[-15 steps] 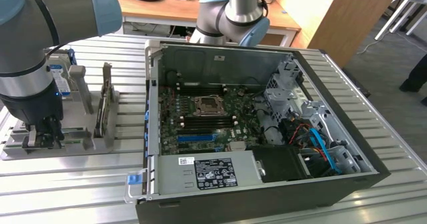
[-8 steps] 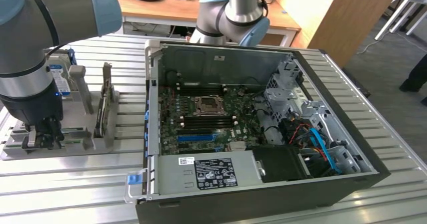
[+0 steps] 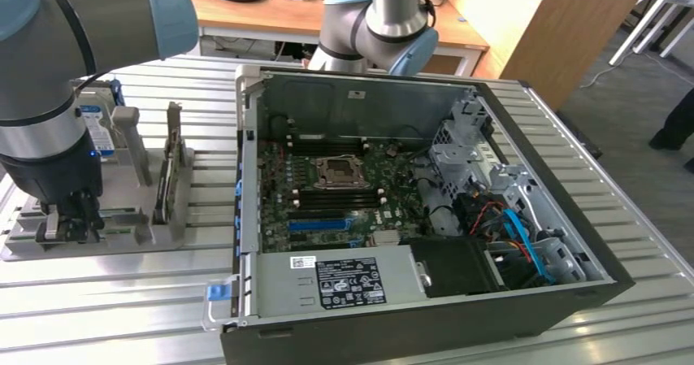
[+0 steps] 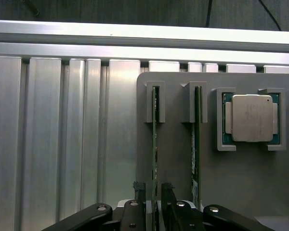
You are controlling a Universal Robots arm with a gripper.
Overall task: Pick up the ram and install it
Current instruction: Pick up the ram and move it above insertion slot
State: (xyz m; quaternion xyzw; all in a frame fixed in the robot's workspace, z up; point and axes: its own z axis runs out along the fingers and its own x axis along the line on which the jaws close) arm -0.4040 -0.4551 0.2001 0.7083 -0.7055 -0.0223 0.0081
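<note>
Slatted tabletop (image 3: 130,300) carried the open computer case (image 3: 456,332) and, on the exterior view's left, a gray holder (image 4: 241,178). Claw (image 4: 153,192) sat open, straddling the ram (image 4: 154,139) — ram edge-up in its holder slot — processor (image 4: 252,118) nearby.

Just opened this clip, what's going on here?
A robot arm has its end effector down at a grey holder beside an open PC case. Its jaws stand open on either side of one ram stick, which stands on edge in its slot, not yet gripped or lifted. A second stick and a CPU sit in the same holder.
</note>
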